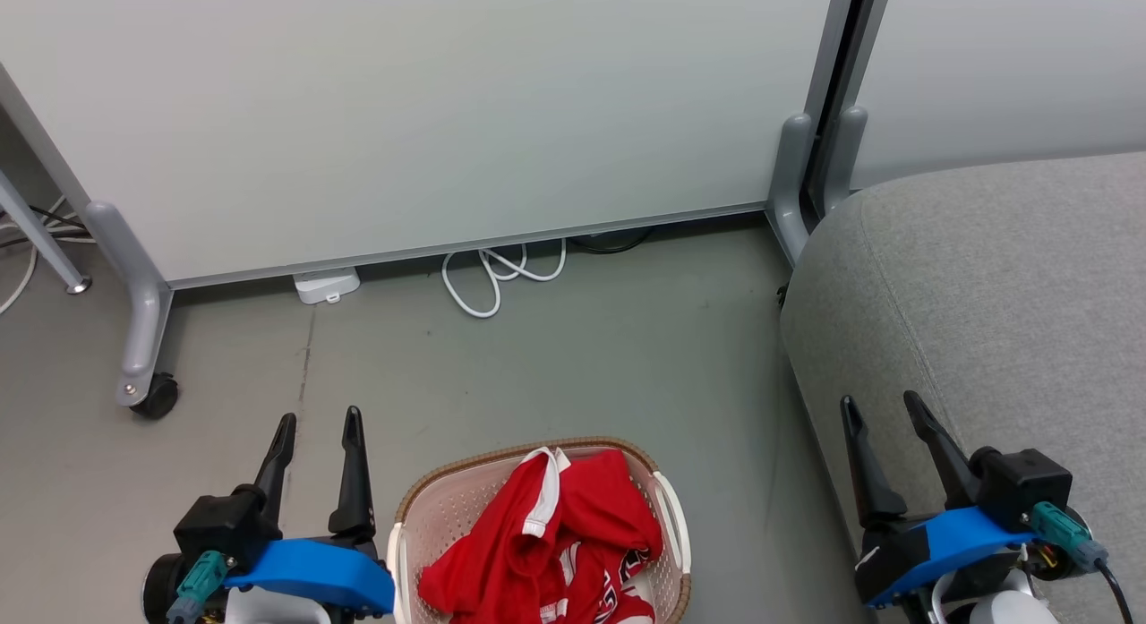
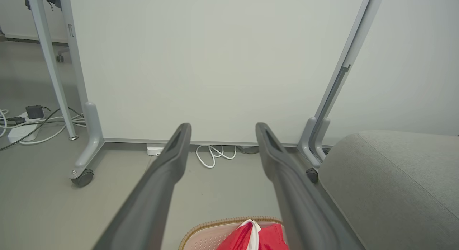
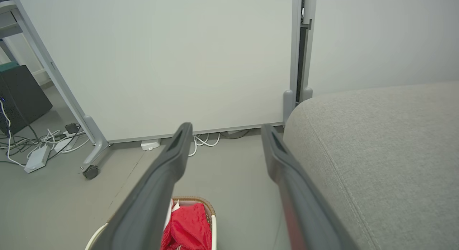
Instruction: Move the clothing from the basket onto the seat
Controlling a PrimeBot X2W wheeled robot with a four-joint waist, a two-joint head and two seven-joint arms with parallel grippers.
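Near you, your left gripper point(image 1: 319, 420) and right gripper point(image 1: 879, 402) both have their fingers spread apart and hold nothing. Between them the laundry basket point(image 1: 466, 470) sits on the floor, with the red sports clothing point(image 1: 546, 543) bunched up inside. It looks soft, light and floppy, so pinch a high fold by the white trim. The grey sofa point(image 1: 985, 293) is on the right, reaching far back.

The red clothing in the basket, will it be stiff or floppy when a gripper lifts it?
The red soft-fabric clothing lies crumpled in folds, so it will probably droop when lifted. Heaped together in the cream perforated plastic basket, one garment may drag the other.
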